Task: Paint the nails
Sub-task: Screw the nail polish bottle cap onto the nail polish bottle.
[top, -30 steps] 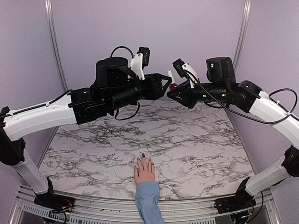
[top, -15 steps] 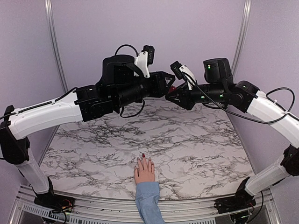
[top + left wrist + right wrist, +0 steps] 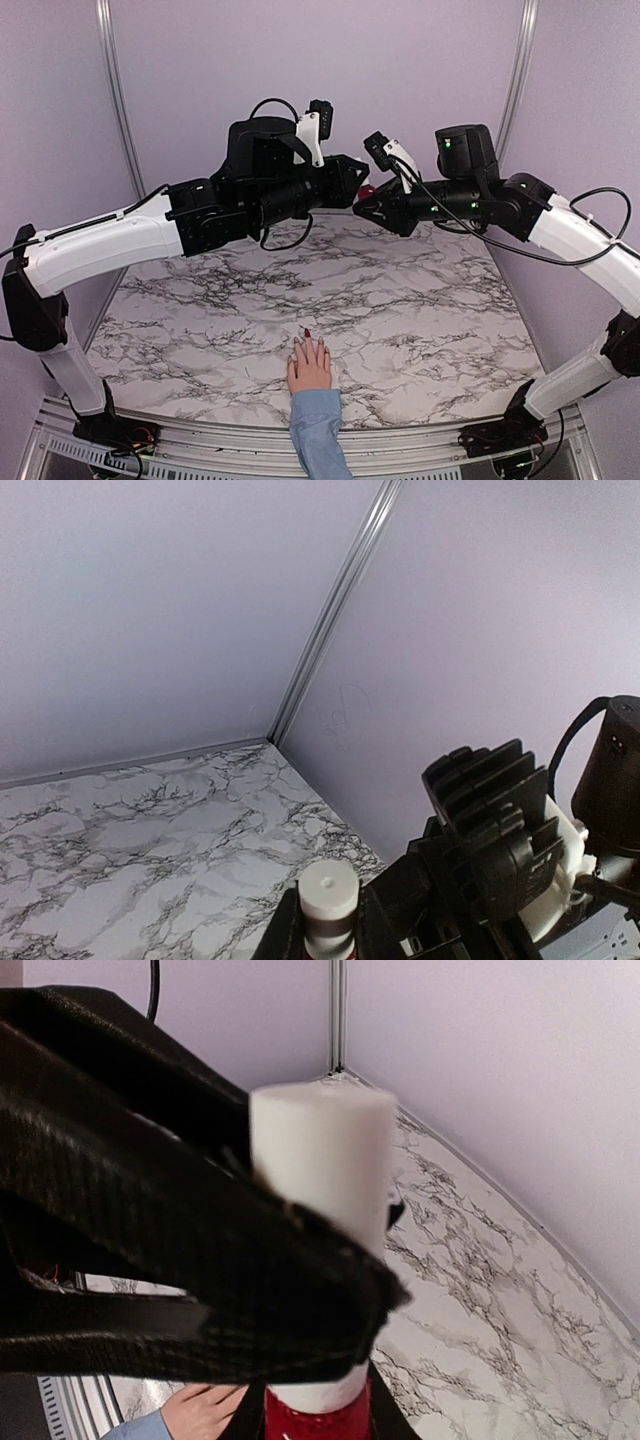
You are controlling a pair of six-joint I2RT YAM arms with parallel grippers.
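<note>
Most of the polish bottle (image 3: pixel 368 189) is hidden by black fingers; only its white cap (image 3: pixel 320 1210) and a red strip are seen. The left gripper (image 3: pixel 354 183) is closing on the cap and the body beneath is clamped by the right gripper (image 3: pixel 366 204), both arms outstretched. The nails (image 3: pixel 307 334), barely discernible, lie far below the bottle.

Matt left claw (image 3: pixel 358 186), smooth white cap (image 3: pixel 320 1160), marble-look table (image 3: pixel 420 300).

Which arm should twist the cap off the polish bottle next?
Left. The left pincer is closing on the white cap, so it can likely turn it, while the right pincer grips the red bottle underneath.
</note>
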